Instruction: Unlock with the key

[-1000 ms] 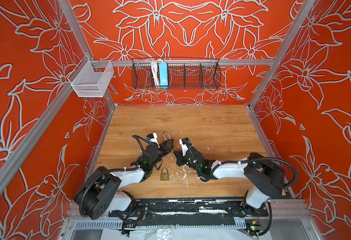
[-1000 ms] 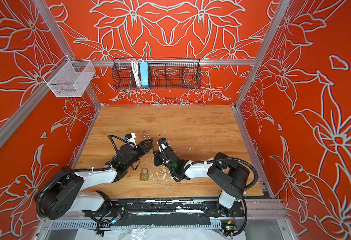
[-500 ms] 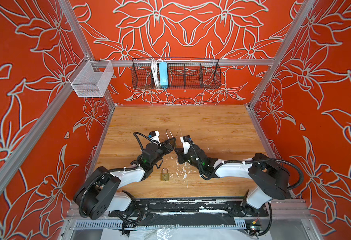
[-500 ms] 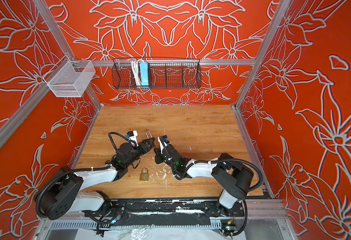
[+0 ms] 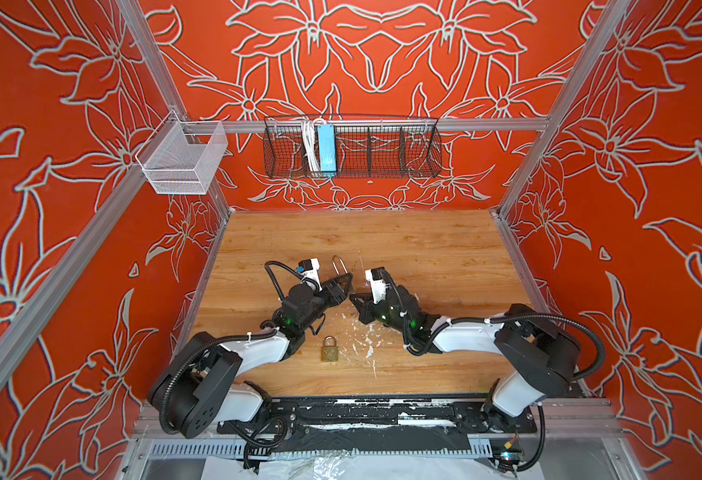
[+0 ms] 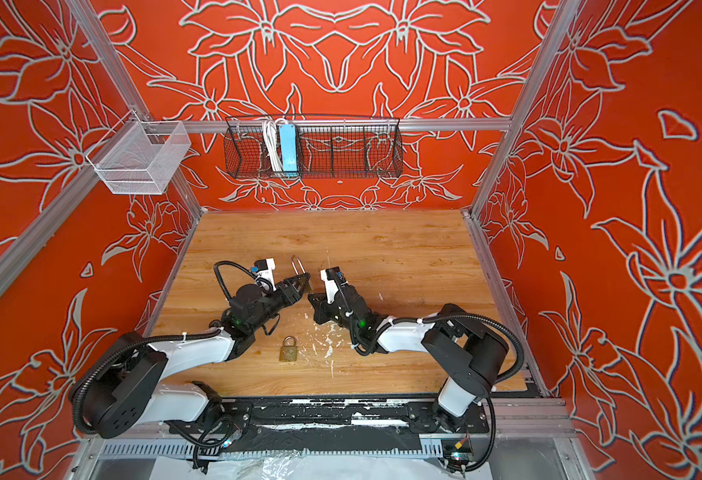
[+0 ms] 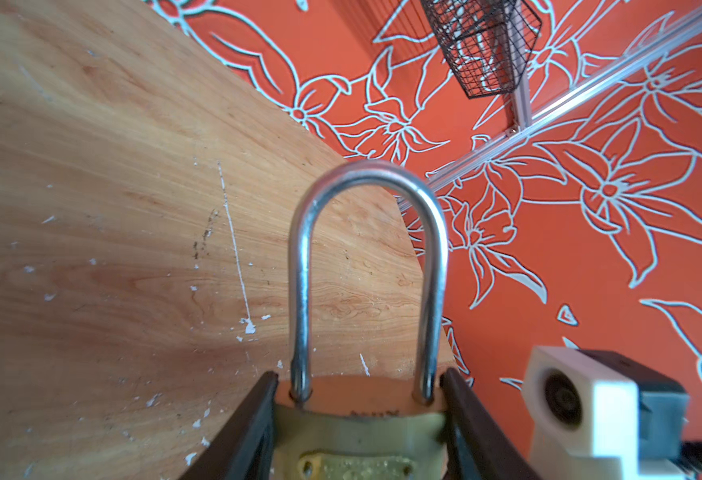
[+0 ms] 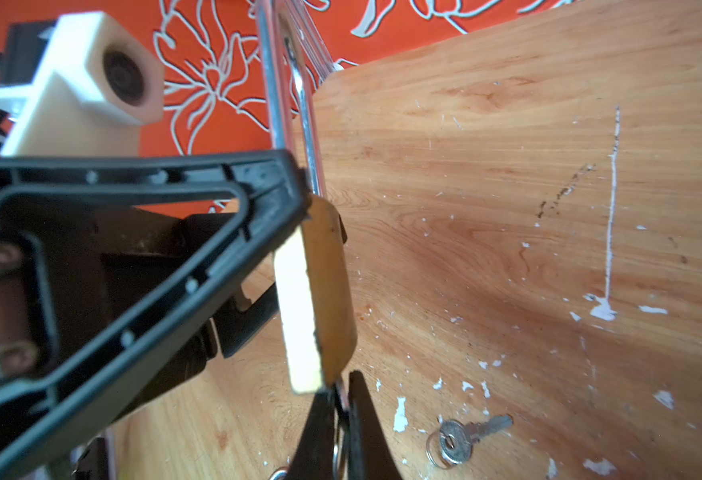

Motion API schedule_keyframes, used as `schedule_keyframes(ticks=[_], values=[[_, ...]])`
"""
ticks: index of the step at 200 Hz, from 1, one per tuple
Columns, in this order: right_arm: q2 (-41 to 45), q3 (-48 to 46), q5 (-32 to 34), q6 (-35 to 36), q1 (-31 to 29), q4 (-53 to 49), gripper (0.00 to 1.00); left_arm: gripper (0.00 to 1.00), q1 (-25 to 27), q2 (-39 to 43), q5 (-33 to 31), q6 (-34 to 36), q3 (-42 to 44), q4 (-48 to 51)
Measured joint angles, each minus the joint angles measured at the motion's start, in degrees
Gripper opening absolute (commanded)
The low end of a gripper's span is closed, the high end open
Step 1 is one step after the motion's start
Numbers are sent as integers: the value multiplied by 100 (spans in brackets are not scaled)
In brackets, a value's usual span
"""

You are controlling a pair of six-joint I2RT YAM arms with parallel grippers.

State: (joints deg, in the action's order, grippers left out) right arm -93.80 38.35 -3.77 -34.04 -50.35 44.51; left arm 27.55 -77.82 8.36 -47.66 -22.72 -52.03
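We see a brass padlock (image 7: 357, 432) with a long, bright steel shackle (image 7: 366, 178), both legs seated in the top of the body. It hangs above the middle of the wooden table (image 5: 424, 249), clamped in the left gripper (image 5: 343, 284), whose two black fingers (image 7: 258, 415) press on the narrow sides of the body. Its long axis runs from the body out through the shackle, which points away from the robot base toward the back wall in both top views. The bottom end faces the right gripper (image 5: 355, 297), whose fingers (image 8: 320, 424) are pinched together on a small key (image 8: 341, 395) right at that end. We cannot tell whether the blade is in the keyhole. A second padlock (image 5: 330, 351) lies flat near the front edge between the arms, and a loose key (image 8: 465, 436) lies on the wood close to the right fingertips. Behind and to the right of the grippers the table is open up to the walls.
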Motion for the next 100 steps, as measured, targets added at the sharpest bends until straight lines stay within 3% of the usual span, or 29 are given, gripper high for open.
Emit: schedule_keyframes(ticks=[100], values=[[-129, -234, -389, -122, 114, 748, 0, 0, -317, -334, 785, -2, 55, -732]])
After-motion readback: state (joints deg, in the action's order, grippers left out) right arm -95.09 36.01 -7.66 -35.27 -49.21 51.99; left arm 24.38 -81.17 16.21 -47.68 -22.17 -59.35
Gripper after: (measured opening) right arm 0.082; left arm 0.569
